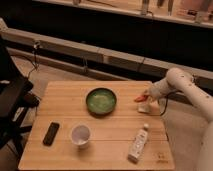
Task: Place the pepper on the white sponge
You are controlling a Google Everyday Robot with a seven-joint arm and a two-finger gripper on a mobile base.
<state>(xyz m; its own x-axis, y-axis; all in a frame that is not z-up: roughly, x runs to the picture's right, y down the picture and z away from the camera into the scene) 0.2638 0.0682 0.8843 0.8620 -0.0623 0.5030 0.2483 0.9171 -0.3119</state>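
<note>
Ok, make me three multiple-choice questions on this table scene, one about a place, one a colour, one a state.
1. Where is the claw?
A. over the phone
B. at the table's right edge, by the pepper
C. inside the cup

2. What colour is the bowl?
A. green
B. blue
C. yellow

3. How is the bottle resting?
A. upright
B. lying on its side
C. inside the bowl

Answers:
B, the claw is by the pepper, above the white sponge.
A, its inside shows green.
B, it lies flat on the table.
</note>
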